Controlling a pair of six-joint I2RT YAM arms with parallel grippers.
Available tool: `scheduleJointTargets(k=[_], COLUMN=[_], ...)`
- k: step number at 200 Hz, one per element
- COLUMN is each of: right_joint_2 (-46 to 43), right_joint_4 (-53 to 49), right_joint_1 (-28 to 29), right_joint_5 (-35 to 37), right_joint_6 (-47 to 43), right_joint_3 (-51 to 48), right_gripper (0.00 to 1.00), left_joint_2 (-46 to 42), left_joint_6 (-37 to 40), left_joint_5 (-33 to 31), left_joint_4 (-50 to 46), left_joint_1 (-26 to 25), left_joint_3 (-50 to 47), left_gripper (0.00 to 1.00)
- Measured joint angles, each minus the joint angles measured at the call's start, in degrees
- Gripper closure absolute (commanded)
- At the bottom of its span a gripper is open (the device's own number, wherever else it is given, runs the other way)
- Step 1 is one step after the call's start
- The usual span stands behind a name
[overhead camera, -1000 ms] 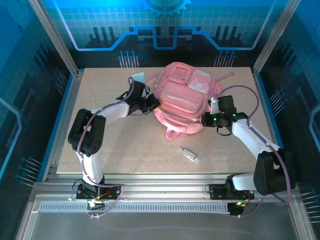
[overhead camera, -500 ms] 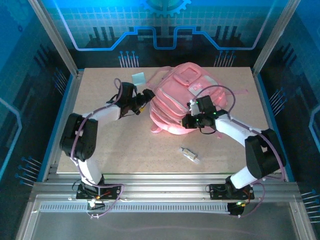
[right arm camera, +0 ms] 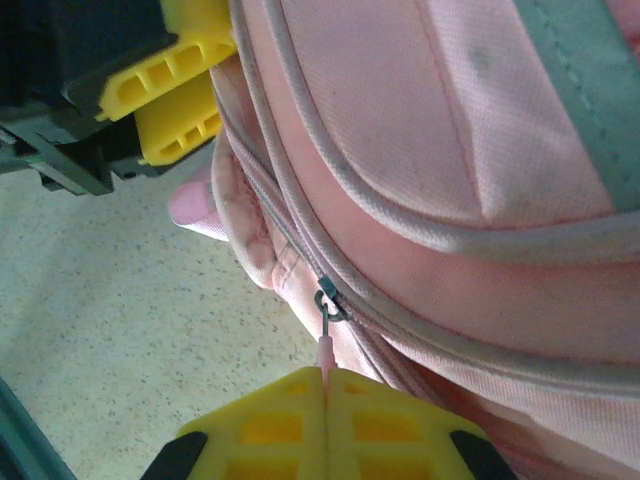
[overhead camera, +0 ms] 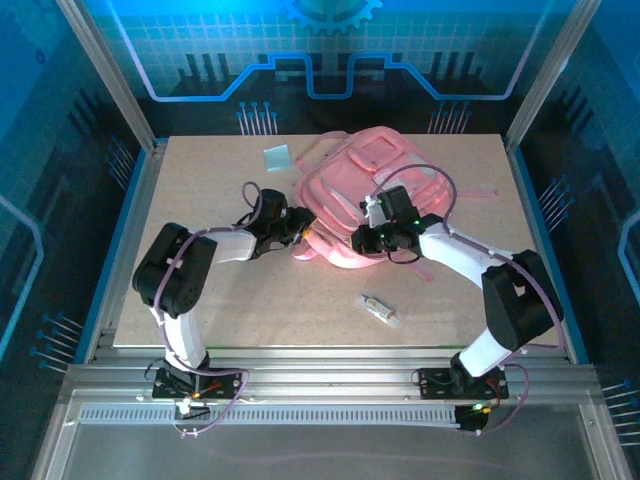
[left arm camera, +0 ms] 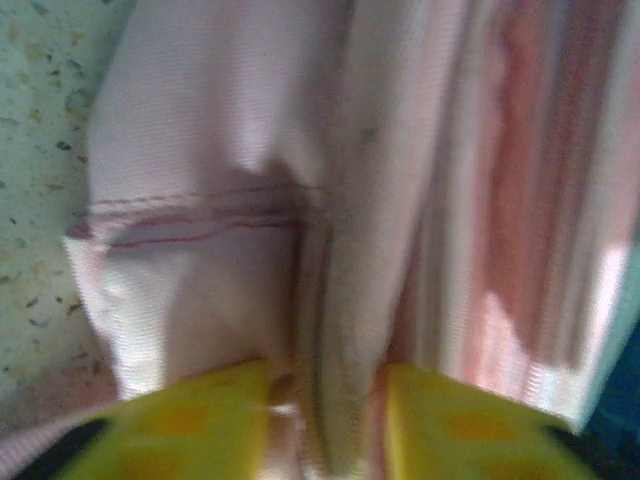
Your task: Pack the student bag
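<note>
The bag (overhead camera: 350,185) lies toward the table's (overhead camera: 200,290) 12 o'clock. At the bag's 8 o'clock edge the left gripper (left arm camera: 325,385) pinches its fabric. At 6 o'clock the right gripper (right arm camera: 325,380) is clenched on a zipper pull (right arm camera: 324,350).

The student bag (overhead camera: 350,180) is pink with paler piping; the table (overhead camera: 300,310) is speckled beige.
</note>
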Motion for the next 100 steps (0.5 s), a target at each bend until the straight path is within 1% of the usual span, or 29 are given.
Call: scheduleJointTargets(k=[7, 42, 71, 100], right_joint_2=[-0.7, -4.8, -7.3, -7.6], right_joint_4=[-0.5, -2.9, -5.1, -5.8], right_joint_1=[0.0, -2.3, -5.8, -10.3], right_joint_5=[0.9, 4.5, 7.6, 9.6], right_joint_6=[-0.5, -3.2, -5.8, -7.6], right_joint_3=[-0.4, -2.9, -4.3, -4.5], right_gripper=[1.0, 1.0, 1.0, 1.0], left_joint_2=[0.5, 0.7, -0.1, -1.5], left_joint_6=[0.3, 1.7, 3.7, 5.2], left_joint_5=[0.3, 1.3, 2.0, 2.6], left_joint_4=[0.5, 0.1, -1.1, -2.9], left_joint_1=[0.0, -0.3, 0.3, 0.9], left_joint_3=[0.1, 0.9, 0.9, 0.9], left_gripper=[1.0, 1.0, 1.0, 1.0])
